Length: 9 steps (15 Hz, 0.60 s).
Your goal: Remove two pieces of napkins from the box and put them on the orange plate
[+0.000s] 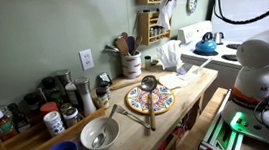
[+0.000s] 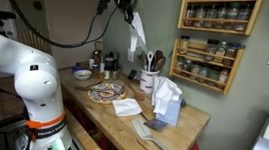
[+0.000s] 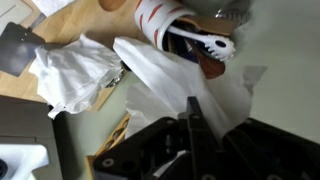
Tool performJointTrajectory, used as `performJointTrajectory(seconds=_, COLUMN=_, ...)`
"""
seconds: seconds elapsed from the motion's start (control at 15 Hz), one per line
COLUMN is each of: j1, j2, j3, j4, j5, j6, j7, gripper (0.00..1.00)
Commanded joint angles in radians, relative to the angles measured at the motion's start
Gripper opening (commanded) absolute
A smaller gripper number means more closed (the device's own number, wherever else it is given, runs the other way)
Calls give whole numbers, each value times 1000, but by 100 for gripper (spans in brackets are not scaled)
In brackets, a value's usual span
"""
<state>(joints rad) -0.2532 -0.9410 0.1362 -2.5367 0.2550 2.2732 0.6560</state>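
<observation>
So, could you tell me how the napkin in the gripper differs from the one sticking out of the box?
The held napkin hangs high from the shut gripper; the box napkin sits low in the box. The held napkin droops long and narrow; the box napkin puffs upward. Both are white and wrinkled.

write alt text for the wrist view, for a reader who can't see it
Seen from above, the gripper is shut on a white napkin that hangs over a wooden counter. A red-striped utensil holder shows at the top of the picture, and another crumpled napkin at the left.
</observation>
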Motion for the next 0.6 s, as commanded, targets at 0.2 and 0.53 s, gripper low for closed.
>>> performJointTrajectory(seconds=0.2, j1=210, j2=144, j3=-114, j4=-47, j5=158, j6=-5, j7=-153, gripper=0)
performJointTrajectory(seconds=0.53, j1=218, j2=191, j3=-130, j4=-55, j5=219, j6=-9, j7=-204, gripper=1)
